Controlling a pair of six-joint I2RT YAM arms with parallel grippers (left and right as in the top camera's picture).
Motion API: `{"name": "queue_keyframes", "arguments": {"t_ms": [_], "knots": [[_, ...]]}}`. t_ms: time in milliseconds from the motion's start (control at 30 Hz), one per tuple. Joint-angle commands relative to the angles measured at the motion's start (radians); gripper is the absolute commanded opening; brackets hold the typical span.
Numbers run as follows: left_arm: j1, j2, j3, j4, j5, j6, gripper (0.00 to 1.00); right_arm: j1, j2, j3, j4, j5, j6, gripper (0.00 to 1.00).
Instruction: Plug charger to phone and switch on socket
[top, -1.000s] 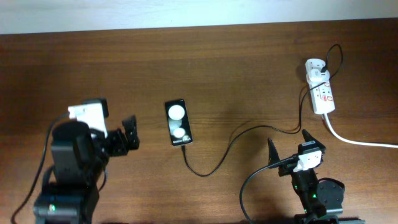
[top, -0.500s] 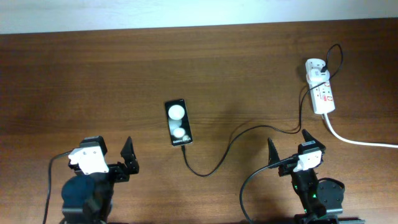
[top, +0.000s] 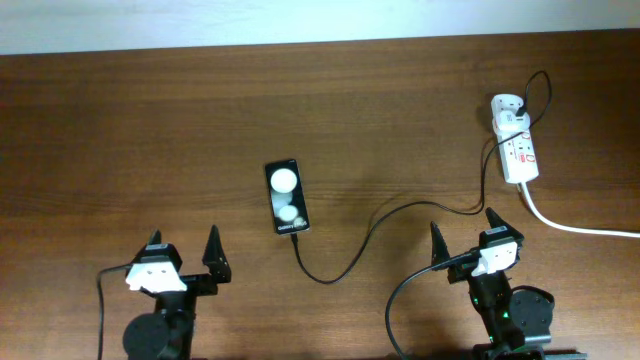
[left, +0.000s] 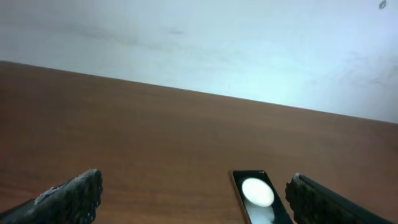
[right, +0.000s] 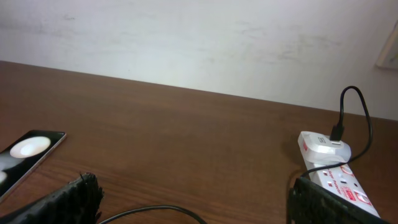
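The phone (top: 286, 197) is laid long axis front-to-back, the charger (top: 400, 212) seemingly plugged nearside. Left gripper (top: 184, 242) and right gripper (top: 462, 228) jaws are spread wide.

Your left gripper (top: 183, 248): jaws spread wide, nothing held, tips aimed away from the base. Your left arm (top: 160, 325) is folded tight over its base at the near-left of the overhead view, with the white wrist camera (top: 152, 272) on top.

Your right gripper (top: 462, 228): jaws just as wide, nothing between them, aimed the same way. Your right arm (top: 510, 310) is tucked over its base at the near-right.

In each wrist view the dark fingers (left: 68, 198) sit at the lower corners with a broad gap between them. The two arms are well apart.
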Motion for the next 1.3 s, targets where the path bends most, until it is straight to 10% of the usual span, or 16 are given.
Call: {"name": "queue_keyframes", "arguments": {"t_ms": [0,567,1267], "knots": [[0.003,-0.013,-0.046,0.029,-0.003,0.010,0.99,0.006,-0.010,-0.005,-0.005,-0.016,0.011,0.99],[0.003,-0.013,-0.151,0.260,0.060,0.174,0.99,0.006,-0.010,-0.005,-0.005,-0.016,0.011,0.99],[0.003,-0.013,-0.175,0.181,0.065,0.277,0.99,0.006,-0.010,-0.005,-0.005,-0.016,0.011,0.99]]}}
